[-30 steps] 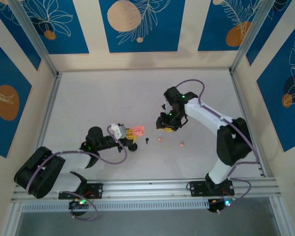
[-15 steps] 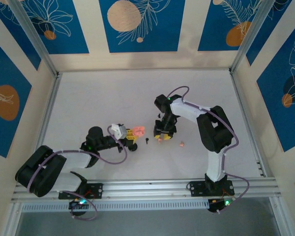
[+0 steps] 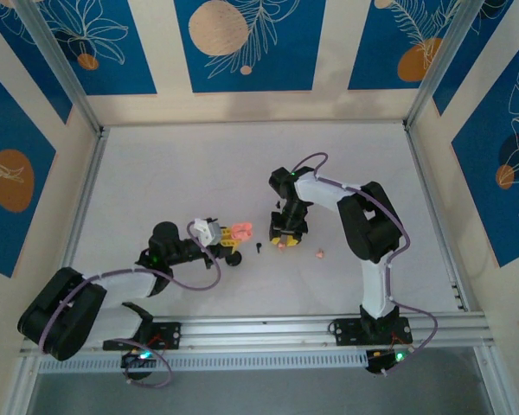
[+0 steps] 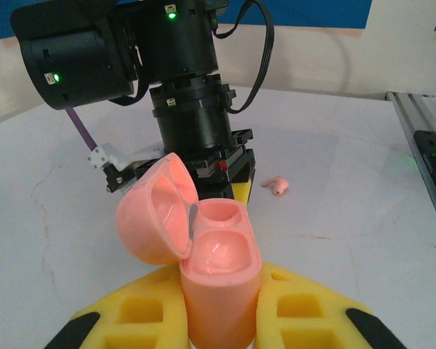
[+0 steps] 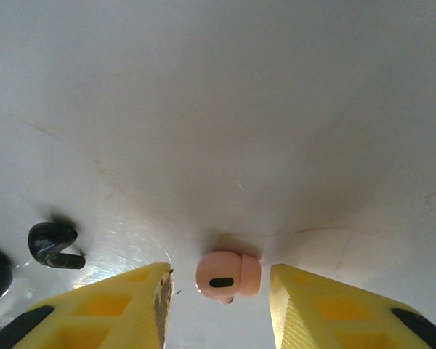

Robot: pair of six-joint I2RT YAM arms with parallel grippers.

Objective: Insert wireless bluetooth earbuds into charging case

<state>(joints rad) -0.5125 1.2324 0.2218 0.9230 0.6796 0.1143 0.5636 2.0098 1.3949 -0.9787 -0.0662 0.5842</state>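
White bench (image 5: 218,87): I see my left claw (image 4: 221,309) pinching the open pink case (image 4: 218,254); my right claw (image 5: 218,280) stands spread astride one pink earbud (image 5: 227,275), a black earbud (image 5: 52,243) lying nearby.

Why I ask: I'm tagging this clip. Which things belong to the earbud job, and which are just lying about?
Job: open pink charging case, clamped in the left gripper; pink earbud flanked by the open right gripper; second pink earbud and black earbud, loose on the table.
Just there: blue patterned wall panels; aluminium rail.
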